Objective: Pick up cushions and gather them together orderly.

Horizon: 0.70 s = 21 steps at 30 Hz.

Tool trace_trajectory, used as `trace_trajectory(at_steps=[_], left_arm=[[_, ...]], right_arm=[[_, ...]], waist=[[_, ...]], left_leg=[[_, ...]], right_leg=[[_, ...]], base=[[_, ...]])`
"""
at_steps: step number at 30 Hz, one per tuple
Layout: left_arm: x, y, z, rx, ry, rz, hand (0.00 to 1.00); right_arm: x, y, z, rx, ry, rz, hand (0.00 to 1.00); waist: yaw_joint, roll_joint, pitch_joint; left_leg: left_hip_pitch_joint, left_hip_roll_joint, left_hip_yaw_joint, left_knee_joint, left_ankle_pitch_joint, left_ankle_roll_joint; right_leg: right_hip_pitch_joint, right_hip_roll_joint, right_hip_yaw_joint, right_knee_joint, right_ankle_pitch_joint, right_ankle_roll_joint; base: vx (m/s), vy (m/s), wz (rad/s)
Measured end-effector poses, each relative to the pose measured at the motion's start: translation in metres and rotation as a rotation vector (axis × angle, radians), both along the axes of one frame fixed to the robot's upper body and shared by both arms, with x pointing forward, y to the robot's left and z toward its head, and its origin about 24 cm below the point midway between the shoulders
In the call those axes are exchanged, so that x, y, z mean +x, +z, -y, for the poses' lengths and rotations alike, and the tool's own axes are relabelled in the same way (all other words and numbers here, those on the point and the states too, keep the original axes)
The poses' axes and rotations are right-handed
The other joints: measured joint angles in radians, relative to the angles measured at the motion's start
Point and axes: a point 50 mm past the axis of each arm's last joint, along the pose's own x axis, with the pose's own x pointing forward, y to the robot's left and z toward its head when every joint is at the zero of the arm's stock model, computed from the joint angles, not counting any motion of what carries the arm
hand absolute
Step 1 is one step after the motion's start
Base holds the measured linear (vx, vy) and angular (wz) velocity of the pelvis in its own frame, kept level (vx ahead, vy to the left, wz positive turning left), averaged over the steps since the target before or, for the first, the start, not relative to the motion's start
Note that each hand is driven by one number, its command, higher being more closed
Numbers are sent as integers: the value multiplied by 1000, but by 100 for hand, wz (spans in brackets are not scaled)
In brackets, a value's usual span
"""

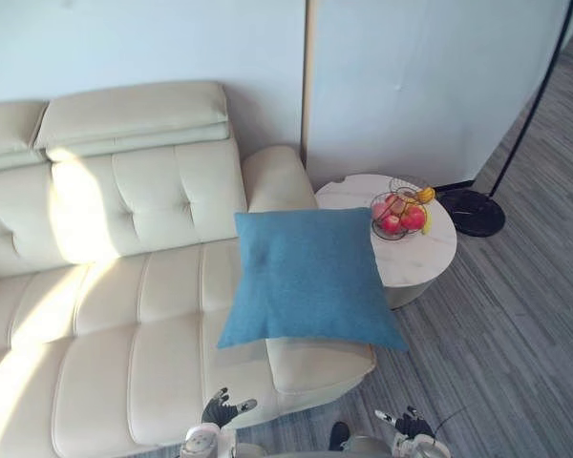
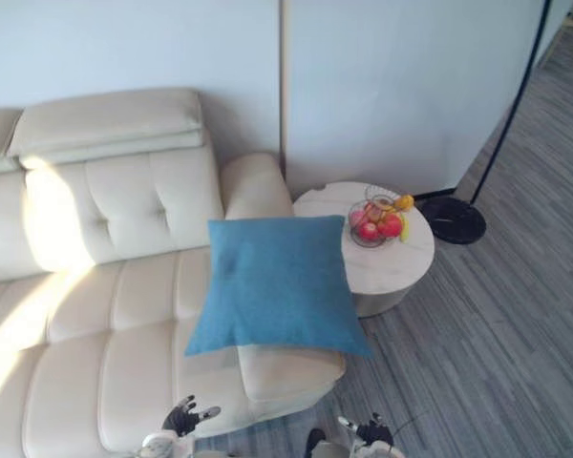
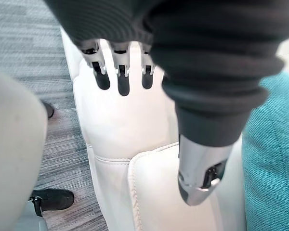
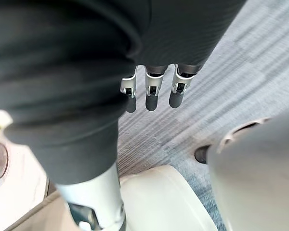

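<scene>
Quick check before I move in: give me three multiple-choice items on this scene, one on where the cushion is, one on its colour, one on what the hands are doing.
1. Where does the cushion lie?
A. on the floor
B. on the end of the sofa beside the side table
C. on the side table

2. What colour is the cushion?
A. blue
B. red
C. cream

3. What state are the left hand and the right hand in?
A. both open, holding nothing
B. left shut on the cushion
C. right shut on the cushion

Answers:
1 B: it rests over the sofa's armrest end, next to the round table.
2 A: it shows blue against the cream sofa.
3 A: the fingers are straight in both wrist views, clear of the cushion.
</scene>
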Motion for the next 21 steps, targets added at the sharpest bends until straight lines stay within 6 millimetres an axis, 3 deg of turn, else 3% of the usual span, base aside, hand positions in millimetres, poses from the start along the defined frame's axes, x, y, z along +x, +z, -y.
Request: trace_trajectory(at_steps=[6,9,11,13,14,16,18,21], left_arm=[[3,2,-5,17,19,11,0],[4,6,-26,42,107,30,0],[6,12,-47,67,197,68,0],[7,24,-76,110,304,132,0],[8,26,-81,117,318,142,0],[7,37,-102,162,368,188,0],[6,46,-116,196,417,230,0],[6,57,-124,215,464,284,0]], right_arm=[[1,2,8,-18,-44,5,0],[12,12,26,-76,-53,64,0],[22,26,50,-149,-79,134,0],[40,60,90,-303,-55,259,0],[44,67,97,-337,-46,283,0],[61,102,121,-461,-7,406,0],[74,126,127,-521,22,503,0],[83,141,124,-556,68,569,0]], waist=[[-1,-2,0],[-1,-2,0],[-3,-2,0],[-7,2,-3],[-8,3,-3],[-13,7,-8],[-14,-5,-14],[-13,-11,-23]], left_leg=[[-9,-12,4,-12,40,-16],[-11,-21,6,-12,59,-20],[-9,-26,9,-17,72,-18],[-7,-23,28,-50,87,-12],[-8,-23,31,-55,89,-10],[-6,-10,38,-91,88,-9],[-8,-5,60,-116,90,-4],[-9,-5,81,-116,89,-3]], right_leg=[[48,-3,-30,-88,37,-3],[69,-9,-37,-124,57,-3],[81,-14,-40,-131,61,-3],[83,-11,-42,-159,83,-4],[82,-9,-42,-165,88,-5],[82,6,-41,-202,116,-7],[82,16,-35,-242,146,-10],[84,17,-19,-264,163,-5]], base=[[48,-4,16],[2,16,8],[-38,11,9],[-70,14,6],[-68,11,5],[-112,10,1],[-119,10,-8],[-93,11,-19]])
